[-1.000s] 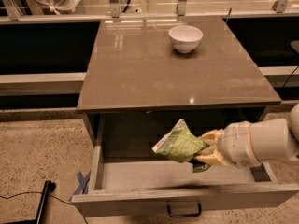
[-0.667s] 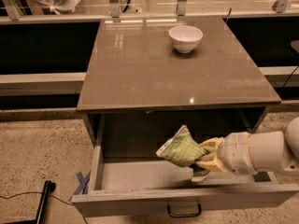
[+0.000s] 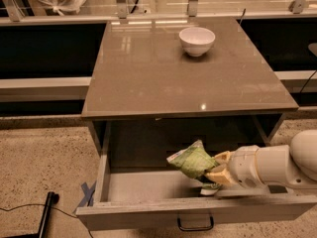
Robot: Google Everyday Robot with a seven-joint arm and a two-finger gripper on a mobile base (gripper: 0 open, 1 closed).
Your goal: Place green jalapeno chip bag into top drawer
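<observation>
Your hand (image 3: 215,169), reaching in from 3 o'clock, is releasing the chip bag (image 3: 190,160) low inside the open drawer (image 3: 143,212); only finishing the release and withdrawing remain, I judge.

Looks down from above and in front, facing the tabletop (image 3: 158,78) at mid frame. Stands close enough to set the top drawer (image 3: 148,209) front against the bottom edge. Seemingly mounted high on the robot itself. Catches the gripper (image 3: 214,168) at lower right, inside the drawer, releasing the green jalapeno chip bag (image 3: 192,160).
</observation>
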